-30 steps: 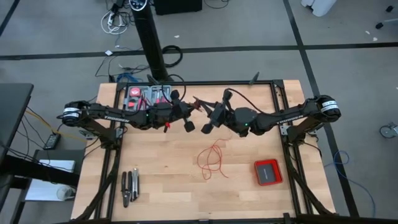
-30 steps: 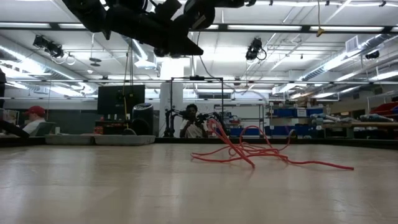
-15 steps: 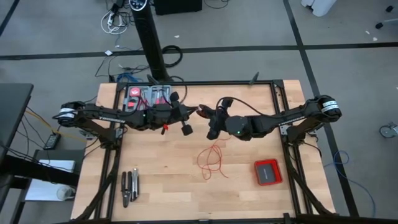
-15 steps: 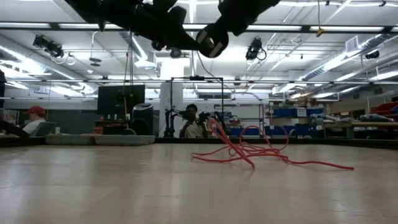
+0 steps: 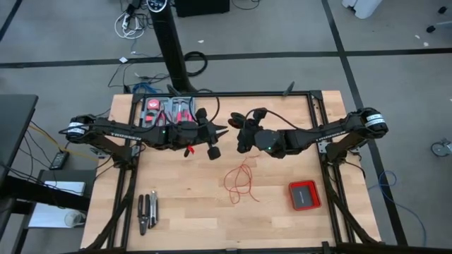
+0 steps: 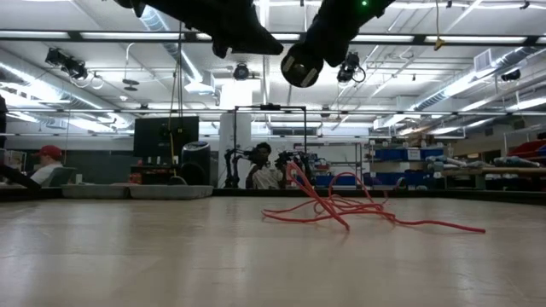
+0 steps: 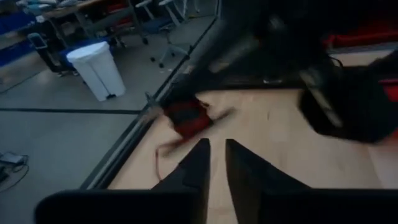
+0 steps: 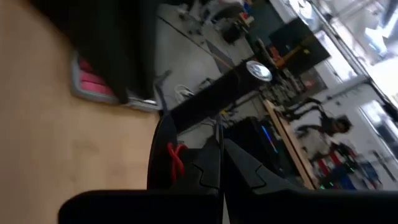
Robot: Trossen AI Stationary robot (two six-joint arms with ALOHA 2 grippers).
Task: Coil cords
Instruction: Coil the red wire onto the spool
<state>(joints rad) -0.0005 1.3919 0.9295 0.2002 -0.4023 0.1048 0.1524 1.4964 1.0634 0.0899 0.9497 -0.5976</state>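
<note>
Both arms stretched in over mid-table, left gripper (image 5: 222,130) slightly parted, right gripper (image 5: 236,121) pinched together on nothing obvious. Loose red wire (image 5: 240,180) squiggled on the wood nearer the front, red box (image 5: 304,195) well apart

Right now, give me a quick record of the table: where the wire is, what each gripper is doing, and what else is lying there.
red wire: loose loops on the table, uncoiled
left gripper: raised above the table, fingers slightly apart, empty
right gripper: raised, shut, facing the left one
red box: near the right edge
pliers: front left
</note>
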